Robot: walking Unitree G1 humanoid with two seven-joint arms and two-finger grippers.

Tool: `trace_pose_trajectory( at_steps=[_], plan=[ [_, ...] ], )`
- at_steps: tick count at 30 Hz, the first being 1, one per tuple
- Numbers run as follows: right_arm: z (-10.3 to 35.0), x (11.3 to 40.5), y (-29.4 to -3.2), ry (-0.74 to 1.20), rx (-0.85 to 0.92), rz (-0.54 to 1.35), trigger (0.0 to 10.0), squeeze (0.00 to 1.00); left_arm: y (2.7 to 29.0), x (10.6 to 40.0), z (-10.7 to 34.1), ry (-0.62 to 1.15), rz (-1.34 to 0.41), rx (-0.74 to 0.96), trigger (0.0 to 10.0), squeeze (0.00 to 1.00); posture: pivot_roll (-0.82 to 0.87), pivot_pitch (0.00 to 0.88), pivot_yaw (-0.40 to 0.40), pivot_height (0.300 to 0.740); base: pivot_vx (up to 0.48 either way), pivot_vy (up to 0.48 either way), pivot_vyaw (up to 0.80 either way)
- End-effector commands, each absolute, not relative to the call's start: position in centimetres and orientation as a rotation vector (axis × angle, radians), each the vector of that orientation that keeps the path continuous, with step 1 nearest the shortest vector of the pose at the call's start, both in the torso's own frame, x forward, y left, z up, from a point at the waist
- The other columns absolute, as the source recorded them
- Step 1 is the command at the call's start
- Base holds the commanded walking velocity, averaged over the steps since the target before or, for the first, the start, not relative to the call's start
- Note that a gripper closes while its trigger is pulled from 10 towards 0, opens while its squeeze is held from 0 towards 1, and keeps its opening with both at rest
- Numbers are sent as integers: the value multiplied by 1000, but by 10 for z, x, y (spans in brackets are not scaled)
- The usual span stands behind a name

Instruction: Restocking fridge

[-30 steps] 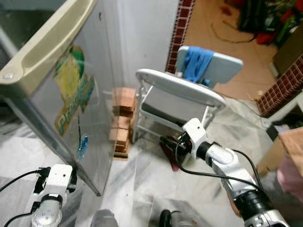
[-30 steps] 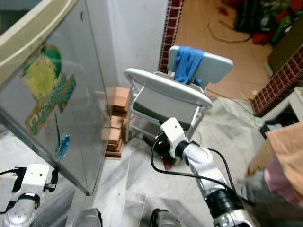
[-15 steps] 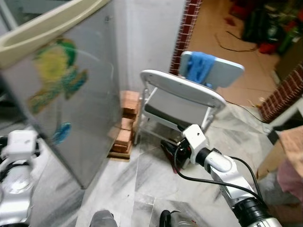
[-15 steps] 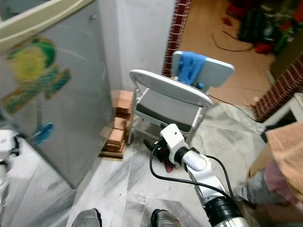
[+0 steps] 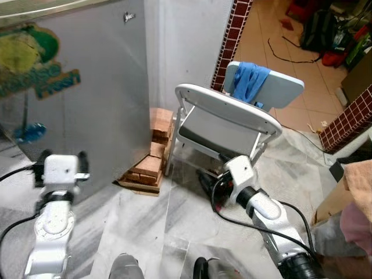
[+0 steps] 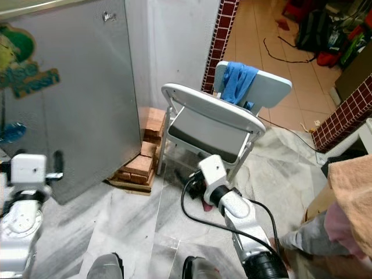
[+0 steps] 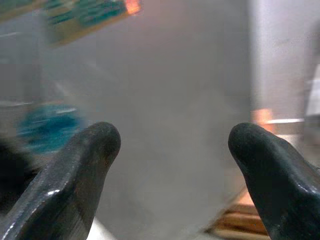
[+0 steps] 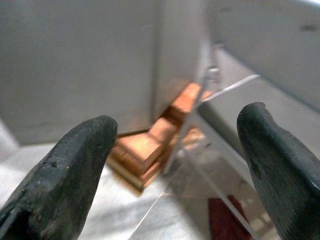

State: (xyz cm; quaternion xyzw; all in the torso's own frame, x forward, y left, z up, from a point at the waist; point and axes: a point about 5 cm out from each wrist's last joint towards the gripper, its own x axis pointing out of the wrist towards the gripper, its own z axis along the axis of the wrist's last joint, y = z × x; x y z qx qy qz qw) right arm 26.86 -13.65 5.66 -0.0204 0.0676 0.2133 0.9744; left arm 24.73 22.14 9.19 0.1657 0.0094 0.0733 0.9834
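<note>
The grey fridge door [image 5: 99, 99] with a green and yellow sticker [image 5: 29, 64] stands at the left, its face turned toward me. My left gripper [image 7: 172, 145] is raised close in front of the door's lower part, open and holding nothing; its white wrist [image 5: 60, 169] shows there too. My right gripper [image 8: 175, 130] is open and empty, low beside the white folding chair [image 5: 229, 113], pointing toward the brick stack [image 8: 150, 147]. Its fingers [image 5: 204, 179] sit near the chair's front legs.
A stack of bricks [image 5: 152, 160] lies at the fridge's base by the wall. A blue cloth [image 5: 250, 78] hangs on the chair back. A brick-patterned pillar [image 5: 232, 35] and a tiled room lie beyond. Cloth and a cardboard box [image 5: 334, 200] crowd the right.
The view has turned, and the fridge door has swung from an open slant to nearly flat toward me. My left gripper has risen in front of it. The right arm stays by the chair.
</note>
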Motion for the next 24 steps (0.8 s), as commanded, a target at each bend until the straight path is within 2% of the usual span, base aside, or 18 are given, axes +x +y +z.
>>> trace_pose_trajectory(
  at_steps=[1, 2, 3, 7, 18, 24],
  plan=[
    [69, 273, -154, 56, 29, 238, 10000, 0, 201, 251, 93, 9, 46, 298, 10000, 0, 89, 73, -36, 740, 0, 480, 0],
    [69, 273, -154, 56, 29, 238, 10000, 0, 201, 251, 93, 9, 46, 298, 10000, 0, 89, 73, -36, 740, 0, 480, 0],
    [71, 275, -160, 47, 63, 156, 10000, 0, 195, 253, 92, 0, 19, 291, 10000, 0, 82, 66, -32, 740, 0, 480, 0],
    [80, 281, -171, -4, 74, 42, 10000, 0, 181, 264, 95, -21, -38, 257, 10000, 0, 70, 57, -26, 740, 0, 480, -800],
    [82, 282, -169, -20, 63, 25, 10000, 0, 165, 265, 92, -12, -90, 235, 10000, 0, 56, 44, -22, 740, 0, 480, -754],
    [81, 282, -170, -22, 62, 21, 10000, 0, 166, 259, 87, 10, -88, 227, 10000, 0, 56, 46, -27, 740, 0, 480, 0]
  ],
)
